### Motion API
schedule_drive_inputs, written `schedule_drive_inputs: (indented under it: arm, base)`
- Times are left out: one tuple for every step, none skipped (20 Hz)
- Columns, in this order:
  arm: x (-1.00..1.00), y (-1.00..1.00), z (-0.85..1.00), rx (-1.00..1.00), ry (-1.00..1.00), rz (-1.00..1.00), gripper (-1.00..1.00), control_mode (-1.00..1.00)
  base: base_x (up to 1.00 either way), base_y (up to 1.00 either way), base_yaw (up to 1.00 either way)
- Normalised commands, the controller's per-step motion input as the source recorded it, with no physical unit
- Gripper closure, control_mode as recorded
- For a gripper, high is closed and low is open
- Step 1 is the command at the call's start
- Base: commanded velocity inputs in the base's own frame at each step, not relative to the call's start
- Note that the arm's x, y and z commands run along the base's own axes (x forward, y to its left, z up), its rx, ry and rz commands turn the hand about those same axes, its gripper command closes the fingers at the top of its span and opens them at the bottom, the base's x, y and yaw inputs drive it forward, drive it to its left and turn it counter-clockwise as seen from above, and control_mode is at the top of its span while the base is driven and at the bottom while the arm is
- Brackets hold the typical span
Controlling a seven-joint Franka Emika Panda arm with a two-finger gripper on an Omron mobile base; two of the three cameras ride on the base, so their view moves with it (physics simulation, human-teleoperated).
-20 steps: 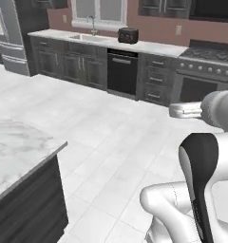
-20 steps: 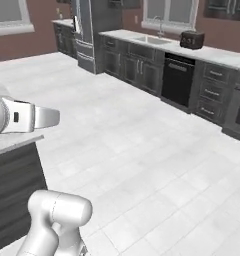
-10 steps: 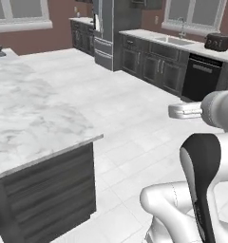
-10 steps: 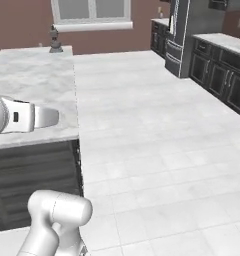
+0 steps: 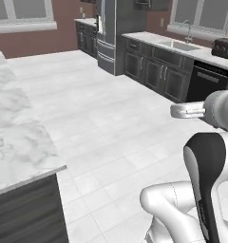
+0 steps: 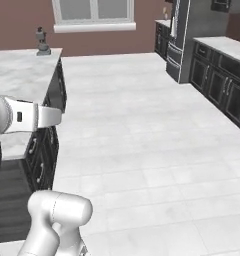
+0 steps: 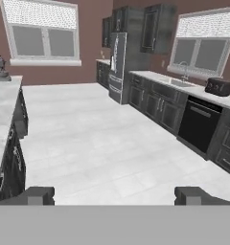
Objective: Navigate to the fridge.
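The fridge (image 5: 109,35) is a tall grey steel unit with long vertical handles, standing at the far end of the dark cabinet run. It sits top centre in the left base view, upper right as the fridge (image 6: 184,37) in the right base view, and up the middle as the fridge (image 7: 119,67) in the hand view. A wide stretch of white tile floor (image 5: 111,123) lies between me and it. My gripper (image 7: 115,196) is open, held in the air over the floor with nothing between its fingers.
A marble-topped island (image 5: 16,142) stands close on my left, with a small stand mixer (image 6: 42,42) at its far end. On the right runs a dark cabinet counter with a sink (image 5: 182,45), a black dishwasher (image 7: 198,124) and a toaster (image 5: 223,47).
The whole picture has swung as the base turned left: the fridge has shifted from the far left edge toward the centre, and the island has come alongside. The arm keeps its pose.
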Motion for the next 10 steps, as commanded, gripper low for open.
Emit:
schedule_drive_inputs:
  arm:
    - [0.0, 0.0, 0.0, 0.0, 0.0, 0.0, -1.0, 1.0]
    - [0.0, 0.0, 0.0, 0.0, 0.0, 0.0, -1.0, 1.0]
    - [0.0, 0.0, 0.0, 0.0, 0.0, 0.0, -1.0, 1.0]
    - [0.0, 0.0, 0.0, 0.0, 0.0, 0.0, -1.0, 1.0]
    - [0.0, 0.0, 0.0, 0.0, 0.0, 0.0, -1.0, 1.0]
    - [0.0, 0.0, 0.0, 0.0, 0.0, 0.0, -1.0, 1.0]
    - [0.0, 0.0, 0.0, 0.0, 0.0, 0.0, -1.0, 1.0]
    - [0.0, 0.0, 0.0, 0.0, 0.0, 0.0, -1.0, 1.0]
    - [0.0, 0.0, 0.0, 0.0, 0.0, 0.0, -1.0, 1.0]
    - [0.0, 0.0, 0.0, 0.0, 0.0, 0.0, -1.0, 1.0]
  base:
    - [1.0, -1.0, 0.13]
    - [1.0, -1.0, 0.14]
    - [1.0, -1.0, 0.15]
    - [1.0, -1.0, 0.18]
    - [1.0, -1.0, 0.21]
    - [1.0, -1.0, 0.22]
    - [1.0, -1.0, 0.23]
    - [1.0, -1.0, 0.25]
    - [1.0, -1.0, 0.26]
    - [1.0, -1.0, 0.27]
